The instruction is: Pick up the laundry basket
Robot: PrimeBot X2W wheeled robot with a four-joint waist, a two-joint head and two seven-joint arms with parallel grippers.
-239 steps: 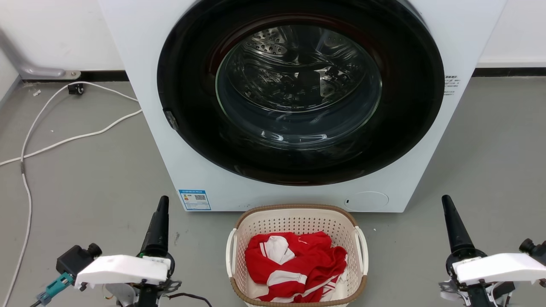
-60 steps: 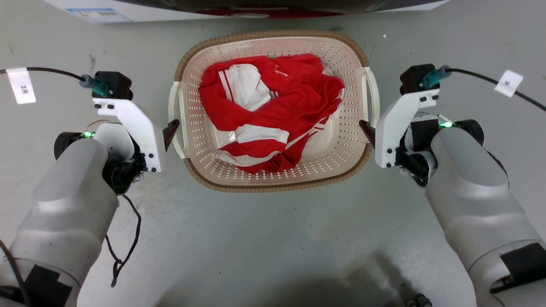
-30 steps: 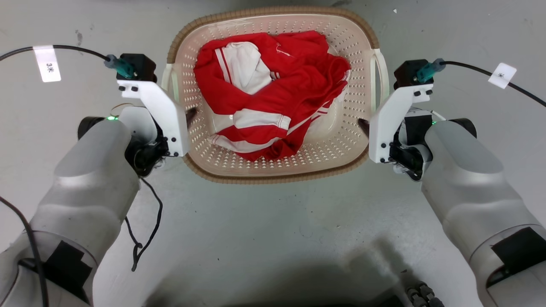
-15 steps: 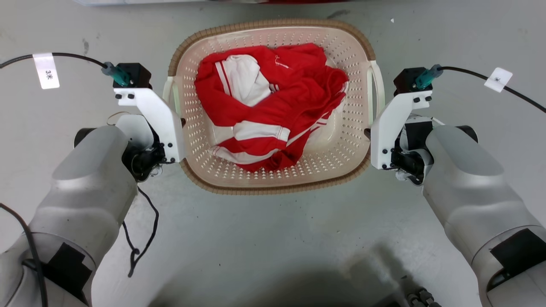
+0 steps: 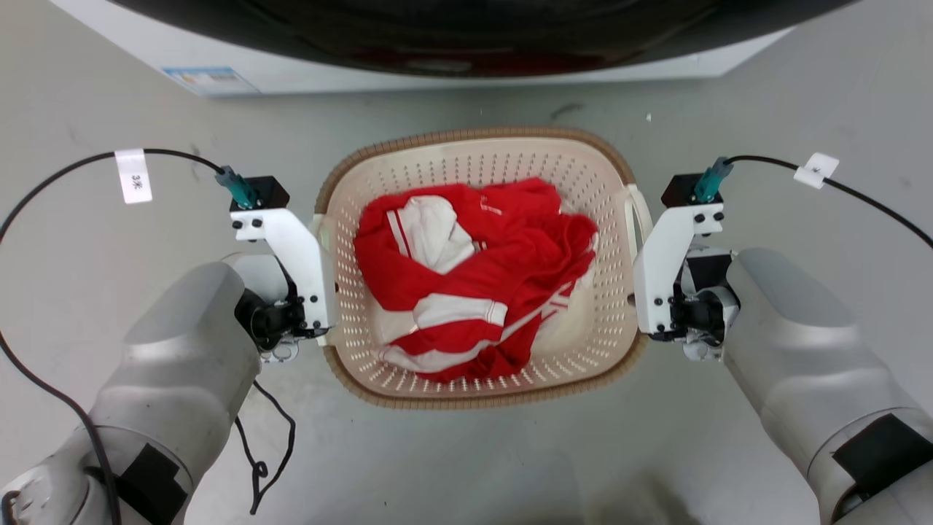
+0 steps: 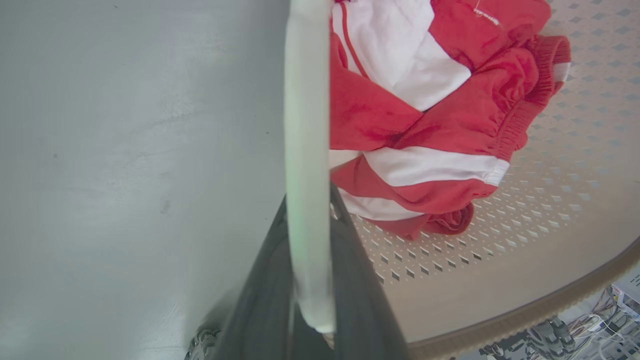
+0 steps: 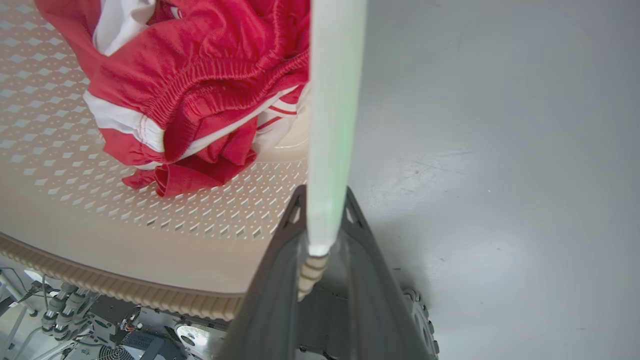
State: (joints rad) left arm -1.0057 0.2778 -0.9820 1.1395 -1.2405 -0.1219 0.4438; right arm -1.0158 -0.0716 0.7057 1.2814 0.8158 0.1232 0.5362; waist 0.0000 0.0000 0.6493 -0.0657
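Smooth grey floor, faint scuffs, white washing machine with dark door behind

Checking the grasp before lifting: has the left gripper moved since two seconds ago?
Yes. The left gripper went inward toward the laundry basket: its tip sat outside the left handle, now its fingers clamp it.

Cream plastic laundry basket: rounded-rectangular, perforated walls and bottom, brown woven-look rim, one white handle on each side. Upright, mouth up, near the front of the white washing machine. Contact with grey floor: cannot tell. Crumpled red-and-white garment inside. Left handle clamped between left gripper fingers; right handle likewise in right gripper.
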